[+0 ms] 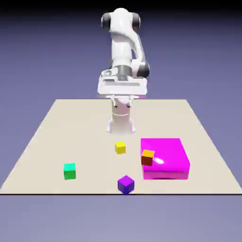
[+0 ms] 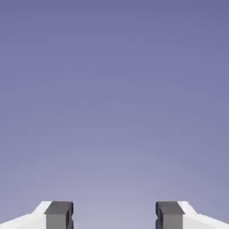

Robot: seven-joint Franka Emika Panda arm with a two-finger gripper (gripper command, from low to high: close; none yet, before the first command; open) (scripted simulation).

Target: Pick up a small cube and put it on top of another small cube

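Note:
The small yellow cube (image 1: 120, 148) sits on the table near its middle, just in front of the robot's base. My gripper (image 1: 122, 94) hangs high above the table's far side, well clear of every cube. In the hand view, the gripper (image 2: 114, 215) is open. Its grey fingertips (image 2: 59, 214) stand wide apart with only the blue-violet backdrop between them. No cube shows in the hand view.
A green cube (image 1: 70, 171) lies toward the exterior view's left. A purple cube (image 1: 125, 184) sits at the near edge. A large magenta block (image 1: 168, 158) lies toward the right. An orange cube (image 1: 148, 157) overlaps its left side.

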